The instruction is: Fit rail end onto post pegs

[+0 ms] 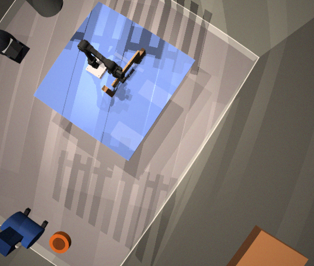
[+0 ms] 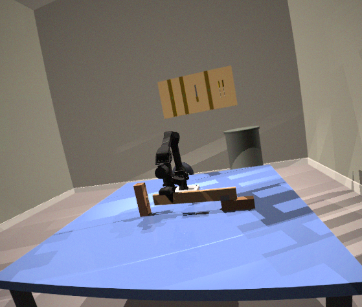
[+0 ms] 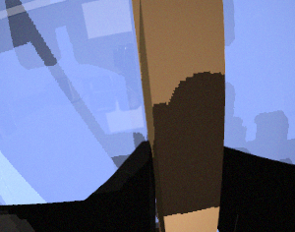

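The rail (image 2: 195, 195) is seen raised off the blue worktop (image 2: 187, 250) at its near end, close to level, with a slight rise toward the far end. Its far end is carried at the footboard block (image 2: 237, 203); the bracket itself cannot be made out. The near end is stopped just short of the post (image 2: 142, 199), with a small gap visible between them in the exterior view. The pegs are too small to be resolved.

From the top view, the rail (image 1: 128, 67) is seen running diagonally, with the post (image 1: 108, 91) just off its lower end.

The tool (image 2: 167, 190) is clamped narrowly across the rail near its post end. In the wrist view, the rail (image 3: 183, 92) is seen running up between the two dark fingers, partly shadowed.

The arm's white base plate (image 1: 96, 70) lies beside the rail.
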### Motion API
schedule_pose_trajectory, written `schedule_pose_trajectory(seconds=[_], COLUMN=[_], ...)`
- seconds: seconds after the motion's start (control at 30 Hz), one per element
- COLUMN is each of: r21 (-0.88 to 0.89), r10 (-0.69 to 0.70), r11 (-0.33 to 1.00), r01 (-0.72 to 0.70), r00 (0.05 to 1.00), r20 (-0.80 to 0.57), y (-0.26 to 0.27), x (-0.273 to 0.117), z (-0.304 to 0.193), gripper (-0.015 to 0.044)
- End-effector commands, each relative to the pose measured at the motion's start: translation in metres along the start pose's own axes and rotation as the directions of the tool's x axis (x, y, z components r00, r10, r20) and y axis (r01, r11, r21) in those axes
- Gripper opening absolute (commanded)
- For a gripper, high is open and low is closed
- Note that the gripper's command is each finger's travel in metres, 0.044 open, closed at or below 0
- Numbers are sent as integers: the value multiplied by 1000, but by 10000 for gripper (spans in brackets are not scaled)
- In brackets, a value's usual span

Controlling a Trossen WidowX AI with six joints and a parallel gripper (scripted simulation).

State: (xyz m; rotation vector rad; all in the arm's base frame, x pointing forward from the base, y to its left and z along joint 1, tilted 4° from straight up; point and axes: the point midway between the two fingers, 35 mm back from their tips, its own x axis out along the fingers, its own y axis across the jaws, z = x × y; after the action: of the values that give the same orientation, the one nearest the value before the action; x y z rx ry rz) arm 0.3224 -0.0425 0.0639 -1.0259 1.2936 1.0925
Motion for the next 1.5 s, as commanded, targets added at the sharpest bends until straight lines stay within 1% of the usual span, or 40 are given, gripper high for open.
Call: schedule_pose_trajectory(seconds=[0.0,1.47], r21=[-2,-2], r10=[-1,-1], r11=[1000,1000], r01=[1,1], r00=[1000,1000], r20=[0,-2], y=[0,1], x=[1,0], z=[-2,-15], gripper=[0,0])
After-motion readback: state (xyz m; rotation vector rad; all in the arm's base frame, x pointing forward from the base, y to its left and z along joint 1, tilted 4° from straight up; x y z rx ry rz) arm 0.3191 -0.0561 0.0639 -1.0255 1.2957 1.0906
